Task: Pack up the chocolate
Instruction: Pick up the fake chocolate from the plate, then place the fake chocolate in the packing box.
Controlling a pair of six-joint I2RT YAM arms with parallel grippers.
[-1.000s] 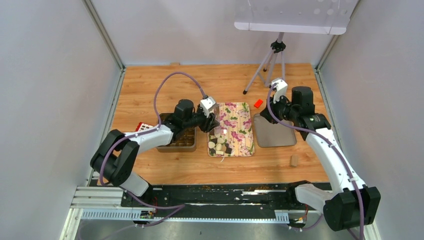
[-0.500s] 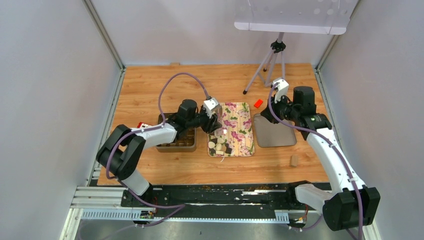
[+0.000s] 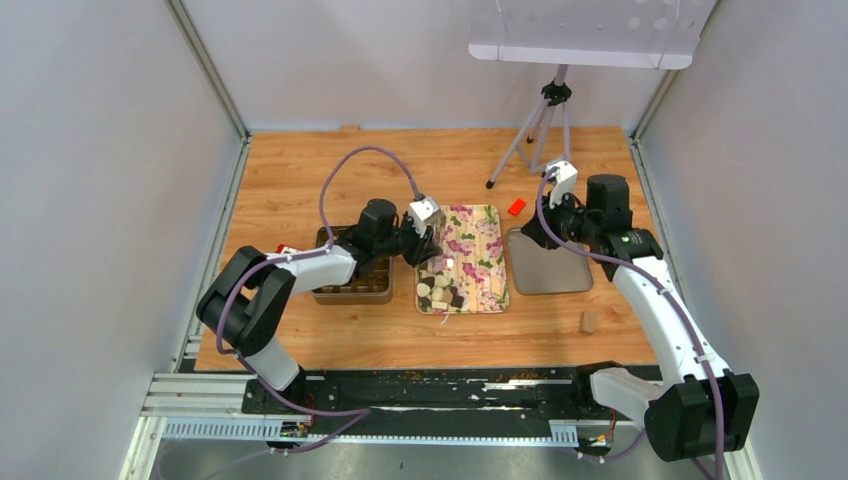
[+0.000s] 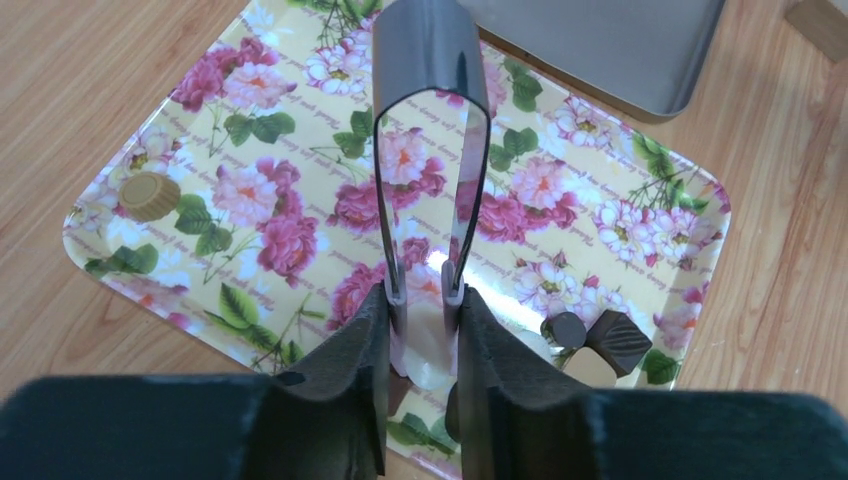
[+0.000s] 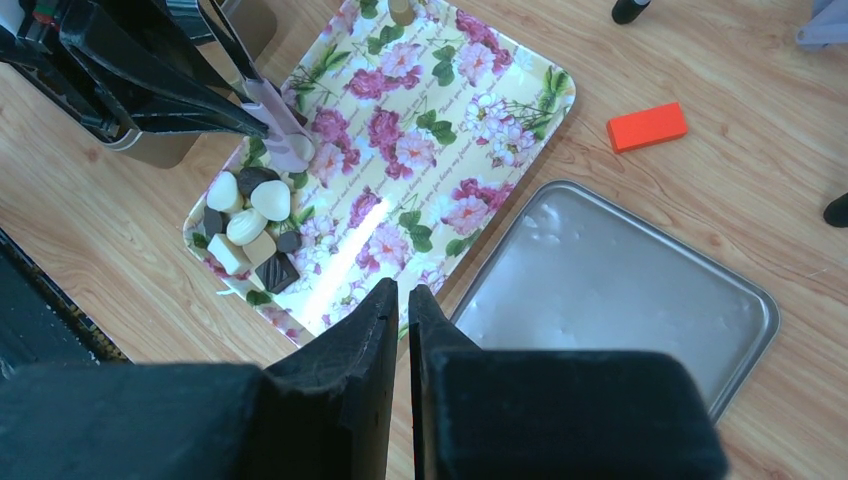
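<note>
The chocolate (image 3: 438, 292) is a cluster of dark, cream-white and tan pieces at the near end of the floral tray (image 3: 480, 250); it also shows in the right wrist view (image 5: 250, 225). One tan round piece (image 4: 150, 195) lies apart at the tray's far end. My left gripper (image 3: 432, 250) is shut on metal tongs (image 4: 430, 60) with lilac tips. The tips hang over a cream-white piece (image 4: 425, 375); I cannot tell if they clamp it. My right gripper (image 5: 403, 295) is shut and empty, near the tray's right edge.
A compartmented metal box (image 3: 350, 285) stands left of the tray. A flat silver lid (image 3: 548, 265) lies to its right. A red block (image 3: 516, 207), a tan block (image 3: 588, 320) and a tripod (image 3: 540, 130) are on the wooden table.
My left gripper with the tongs has moved slightly down, over the tray's near-left part. The right arm has hardly moved.
</note>
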